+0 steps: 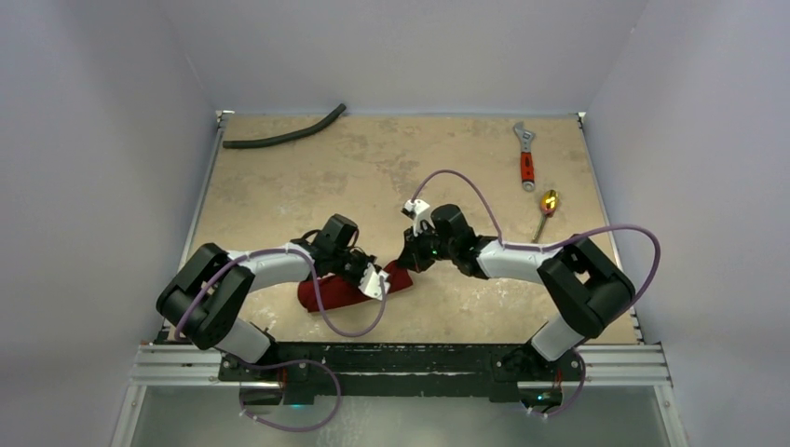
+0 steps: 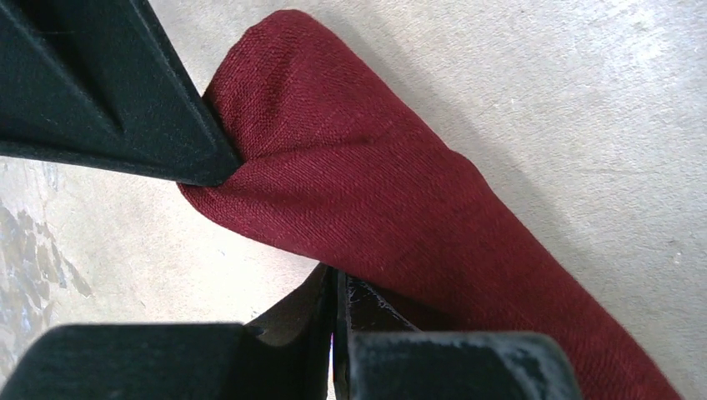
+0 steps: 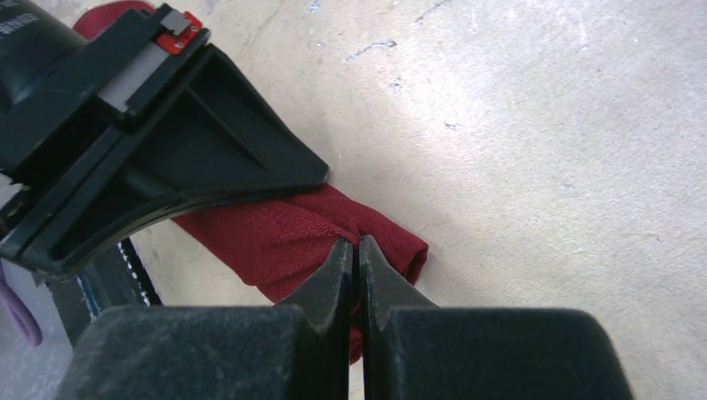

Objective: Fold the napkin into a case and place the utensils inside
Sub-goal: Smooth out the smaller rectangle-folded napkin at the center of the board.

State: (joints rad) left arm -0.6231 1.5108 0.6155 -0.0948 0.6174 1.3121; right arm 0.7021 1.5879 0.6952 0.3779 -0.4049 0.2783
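Observation:
The dark red napkin (image 1: 340,291) lies folded into a narrow strip near the front middle of the table. It fills the left wrist view (image 2: 375,192), and its end shows in the right wrist view (image 3: 275,237). My left gripper (image 1: 377,281) is shut, with its tips (image 2: 338,279) against the strip's near edge. My right gripper (image 1: 410,261) is shut, pinching the puckered end of the strip (image 3: 357,243). One gold utensil, a spoon (image 1: 548,203), lies far right, away from both grippers. No other utensils are in view.
A red-handled silver wrench (image 1: 526,160) lies at the back right, just behind the spoon. A black hose (image 1: 284,136) lies at the back left. The two grippers are almost touching over the napkin's right end. Walls enclose the table on three sides.

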